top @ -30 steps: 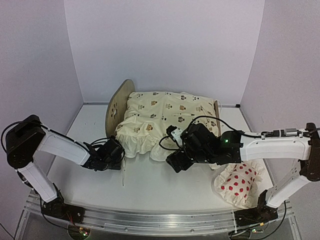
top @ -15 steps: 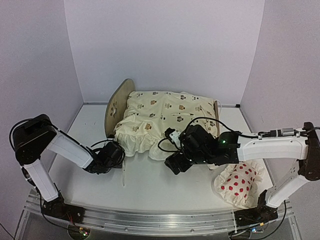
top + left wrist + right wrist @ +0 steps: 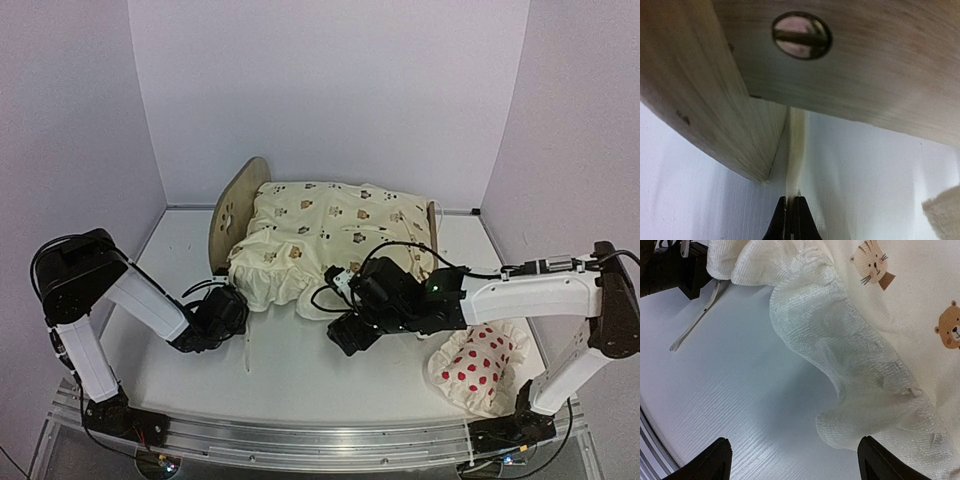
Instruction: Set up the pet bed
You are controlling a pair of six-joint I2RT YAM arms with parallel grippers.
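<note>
Top view: the pet bed (image 3: 231, 215) lies just beyond the left hand (image 3: 228, 312) and the right hand (image 3: 346, 337). Its long axis runs across the desk (image 3: 290, 385), under a cushion (image 3: 330, 225).

Left wrist: the hand is clamped shut beneath the plywood, with a cream tie (image 3: 794, 150) at its tips.

Right wrist: the hand is spread wide and empty beside the frill (image 3: 840, 350).

The bed is probably light and stiff, so take it by an end board's edge.

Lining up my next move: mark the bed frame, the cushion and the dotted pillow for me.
bed frame (image 3: 240, 190), overhead view, on its rounded wooden end board.
cushion (image 3: 335, 225), overhead view, on its printed top.
dotted pillow (image 3: 478, 368), overhead view, on its red-dotted middle.
</note>
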